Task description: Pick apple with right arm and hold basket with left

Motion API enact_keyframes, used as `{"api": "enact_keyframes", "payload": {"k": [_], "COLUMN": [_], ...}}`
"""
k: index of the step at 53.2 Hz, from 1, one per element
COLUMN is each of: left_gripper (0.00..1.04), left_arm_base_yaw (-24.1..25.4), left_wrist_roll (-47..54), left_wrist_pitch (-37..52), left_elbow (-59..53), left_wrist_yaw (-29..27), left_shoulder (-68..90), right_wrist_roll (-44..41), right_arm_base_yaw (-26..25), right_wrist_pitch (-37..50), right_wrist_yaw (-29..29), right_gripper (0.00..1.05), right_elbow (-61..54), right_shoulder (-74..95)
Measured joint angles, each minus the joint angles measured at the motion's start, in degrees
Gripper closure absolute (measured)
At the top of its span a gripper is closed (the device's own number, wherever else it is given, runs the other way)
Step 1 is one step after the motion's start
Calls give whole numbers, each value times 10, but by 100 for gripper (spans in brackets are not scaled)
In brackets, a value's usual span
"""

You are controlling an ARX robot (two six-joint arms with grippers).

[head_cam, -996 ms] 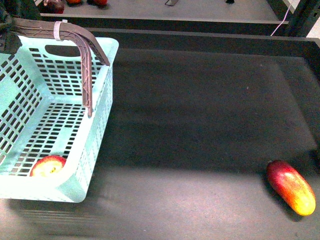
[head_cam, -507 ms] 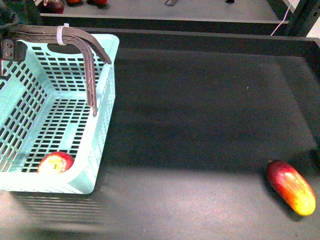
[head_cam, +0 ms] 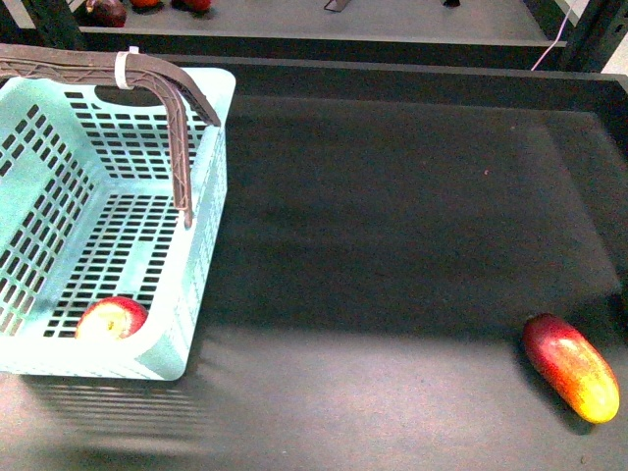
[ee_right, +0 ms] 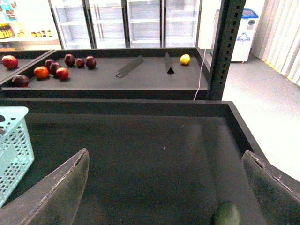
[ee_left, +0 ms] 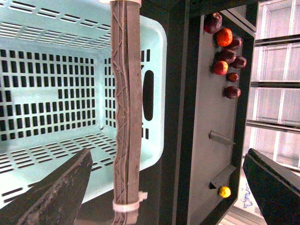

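Basket sits at the table's left with the apple in its near corner; apple's firm, smooth, rolls easily, so you'd pinch it across the middle, and the light, flexy basket goes by its handles. Both grippers, left and right, gape wide, holding nothing. Neither arm shows from the front, and the basket's left side is cut off.

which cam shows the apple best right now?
Front view: the apple sits unobstructed in the near corner of the basket. The left wrist view shows only the basket's interior and handles, no apple. The right wrist view catches only a basket edge.
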Motion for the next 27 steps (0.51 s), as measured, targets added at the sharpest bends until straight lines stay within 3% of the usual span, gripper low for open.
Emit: {"api": "enact_keyframes", "payload": {"k": [10, 11, 13, 18, 22, 27], "left_gripper": [7, 9, 20, 45, 64, 82], "left_arm_base_yaw": [-9, -6, 7, 29, 45, 56], "left_wrist_roll": [6, 30, 176, 597, 819, 900], "left_wrist_pitch": [-4, 26, 210, 527, 591, 598], "left_elbow": [-5, -17, -96, -260, -322, -369], "left_wrist_yaw": [-1, 16, 101, 162, 173, 184], "left_shoulder": [-19, -20, -37, -82, -134, -166], "right_wrist_roll": [0, 0, 0, 0, 0, 0], "right_arm_base_yaw": [0, 0, 0, 0, 0, 0], "right_wrist_pitch": [0, 0, 0, 0, 0, 0], "right_wrist_yaw": [0, 0, 0, 1, 1, 1], "right_gripper": [9, 9, 9, 9, 9, 9], "right_elbow": [0, 0, 0, 0, 0, 0], "right_shoulder": [0, 0, 0, 0, 0, 0]}}
